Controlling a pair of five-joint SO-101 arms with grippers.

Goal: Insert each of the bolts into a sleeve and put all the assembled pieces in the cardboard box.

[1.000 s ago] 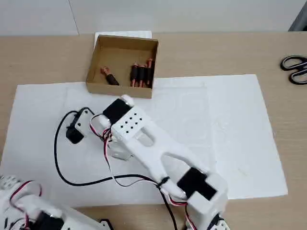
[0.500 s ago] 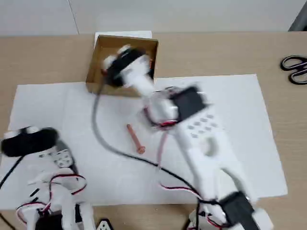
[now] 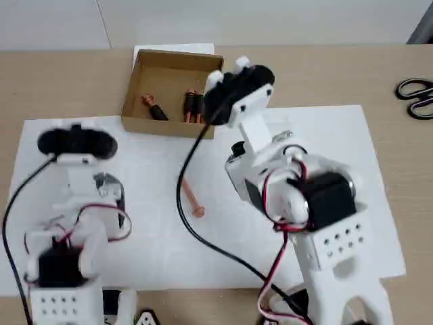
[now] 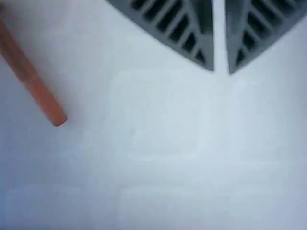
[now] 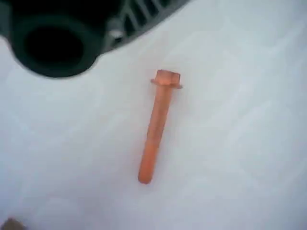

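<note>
The box (image 3: 166, 126) sits on the table (image 3: 54, 74) at the far edge of the paper (image 3: 338, 176). Inside, one sleeved bolt (image 3: 153, 107) lies towards one side. A few more (image 3: 194, 106) lie side by side against the opposite wall, partly hidden by the right arm (image 3: 298, 189). A bare bolt (image 3: 190, 195) lies flat on the paper between the arms, apart from the box. The left jaws are closed to a thin slit, hold nothing and hang over bare paper near the bolt's tip. I cannot tell how the right jaws stand; they hang above the bolt without touching it.
</note>
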